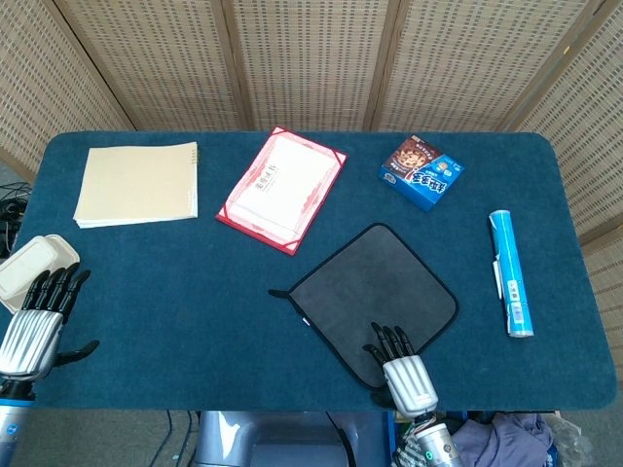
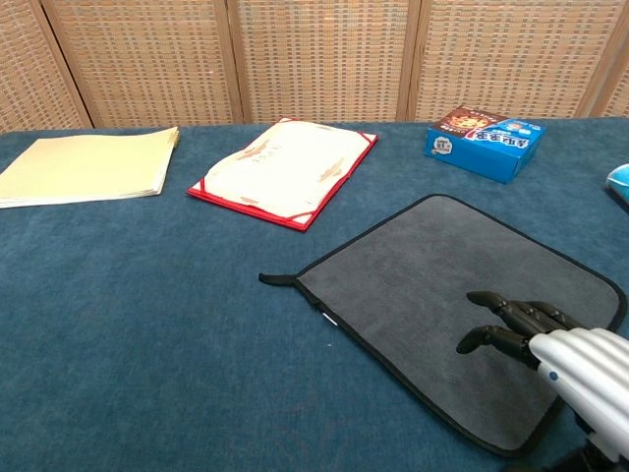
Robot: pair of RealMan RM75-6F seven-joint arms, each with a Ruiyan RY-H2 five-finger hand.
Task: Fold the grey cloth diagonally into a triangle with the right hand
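The grey cloth (image 1: 375,292) (image 2: 452,305) lies flat and unfolded on the blue table, turned like a diamond, with a small loop at its left corner. My right hand (image 1: 402,368) (image 2: 560,359) hovers over or rests on the cloth's near corner, fingers stretched forward and slightly apart, holding nothing; contact with the cloth is unclear. My left hand (image 1: 37,316) is at the table's left front edge, fingers extended, empty, and it shows only in the head view.
A red-bordered certificate (image 1: 282,189), a cream notebook (image 1: 138,183) and a blue snack box (image 1: 421,172) lie at the back. A blue tube (image 1: 510,272) sits at the right. A beige container (image 1: 34,266) stands at the left edge.
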